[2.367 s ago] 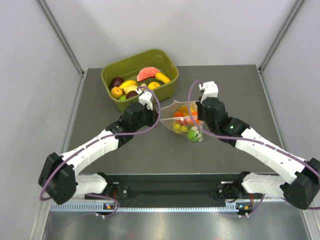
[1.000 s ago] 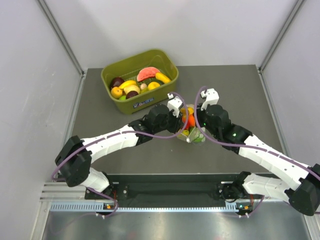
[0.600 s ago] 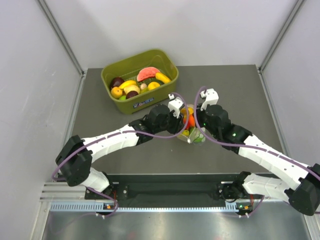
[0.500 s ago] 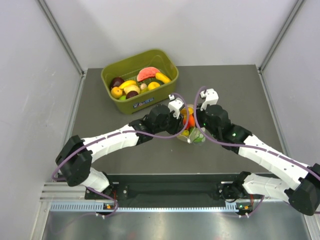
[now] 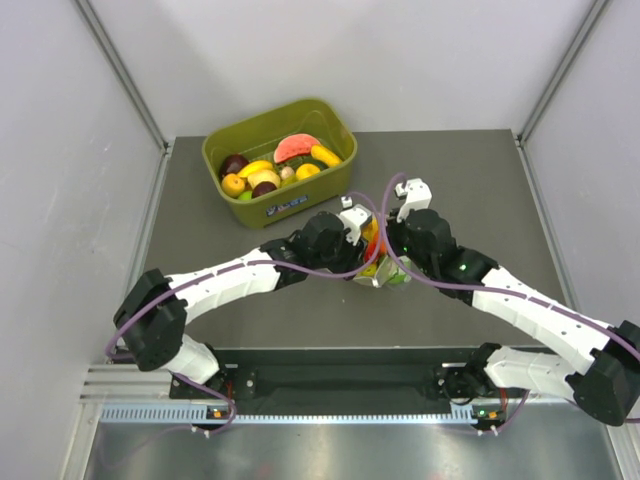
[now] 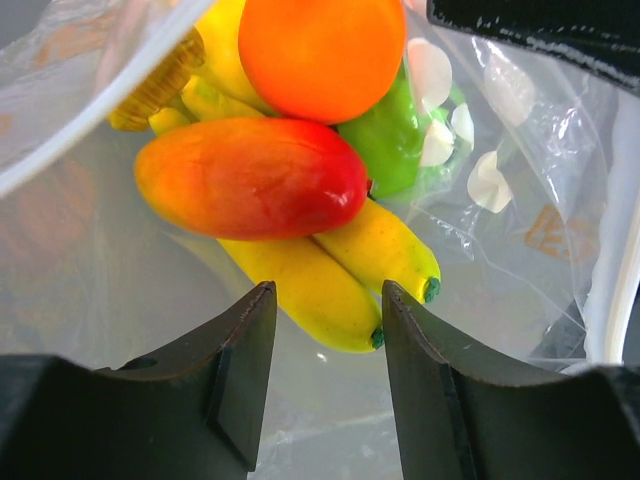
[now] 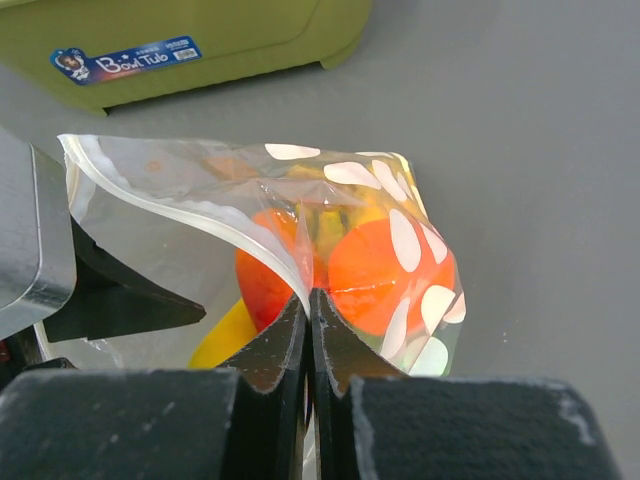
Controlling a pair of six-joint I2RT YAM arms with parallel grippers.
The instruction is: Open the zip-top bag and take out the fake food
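The zip-top bag [image 7: 385, 190] [image 5: 380, 272], clear with white oval dots, stands mid-table between both wrists. My right gripper [image 7: 308, 300] is shut on the edge of its mouth and holds that side up. My left gripper [image 6: 322, 330] is open, its fingers [image 6: 240, 370] reaching into the bag's mouth. Nothing is pinched between them. Just beyond the tips lies the fake food: a yellow banana bunch [image 6: 335, 285], a red piece [image 6: 250, 180], an orange piece [image 6: 320, 50] and a green piece [image 6: 390, 140]. In the top view the wrists hide most of the bag.
An olive-green tub [image 5: 335, 118] stands at the back left with a pink watermelon slice [image 5: 296, 147], dark purple fruit and several other toy pieces inside. Its labelled wall [image 7: 200, 45] sits just behind the bag. The dark table [image 5: 480, 190] ends at grey side walls.
My left arm swung from beside the tub to the bag's mouth, and over the last second its jaws have widened. The right gripper kept its grip and shifted slightly.
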